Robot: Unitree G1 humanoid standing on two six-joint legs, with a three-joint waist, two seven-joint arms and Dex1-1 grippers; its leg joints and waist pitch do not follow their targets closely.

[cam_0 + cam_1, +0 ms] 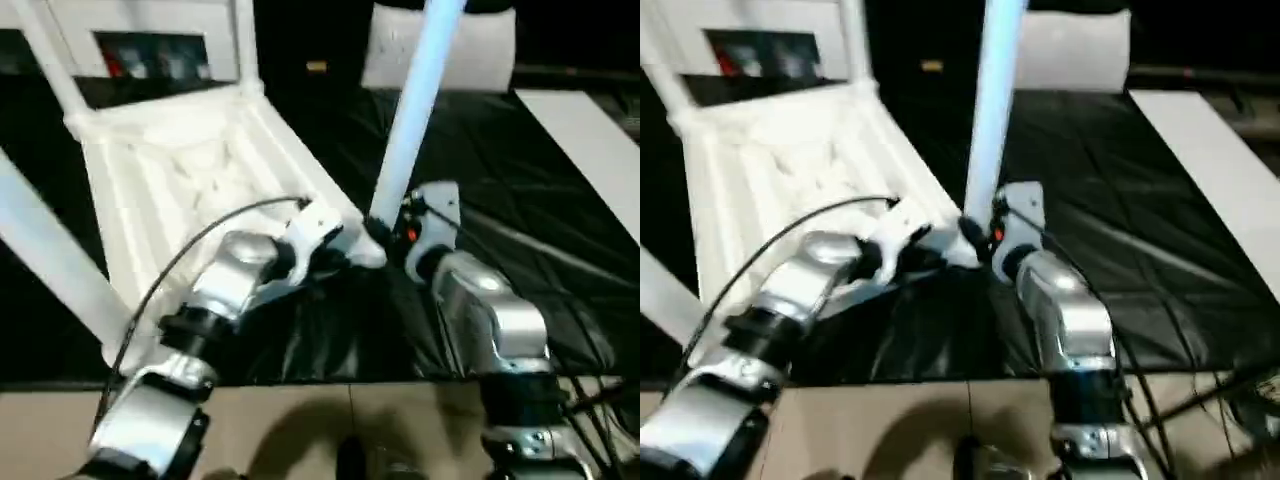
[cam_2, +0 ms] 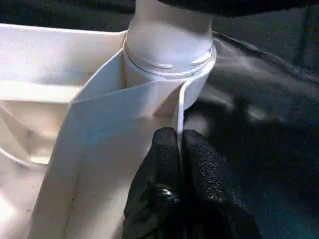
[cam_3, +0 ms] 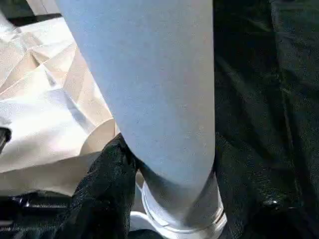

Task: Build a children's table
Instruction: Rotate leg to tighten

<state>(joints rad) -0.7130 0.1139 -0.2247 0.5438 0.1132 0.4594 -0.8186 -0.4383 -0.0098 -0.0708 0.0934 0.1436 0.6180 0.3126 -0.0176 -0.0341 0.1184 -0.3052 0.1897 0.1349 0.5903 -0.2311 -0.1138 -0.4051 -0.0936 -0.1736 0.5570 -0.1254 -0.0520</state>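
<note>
The children's table lies upside down, the ribbed underside of its white top (image 1: 190,170) facing up. Three white legs (image 1: 45,250) stand in its other corners. A fourth leg (image 1: 412,120) rises from the near right corner socket (image 2: 169,50). My right gripper (image 1: 385,238) is shut on this leg just above the socket, and the leg (image 3: 159,89) runs between its black fingers (image 3: 99,189). My left gripper (image 2: 179,142) is shut on the top's thin rim (image 2: 177,107) right beside that socket, fingers (image 2: 164,154) pinched on the wall.
A crumpled black sheet (image 1: 520,230) covers the surface under the table. A white cabinet with glass doors (image 1: 150,50) stands behind it, a white block (image 1: 470,55) at the back, and a white board (image 1: 590,140) at the right. A tan tiled floor shows in front.
</note>
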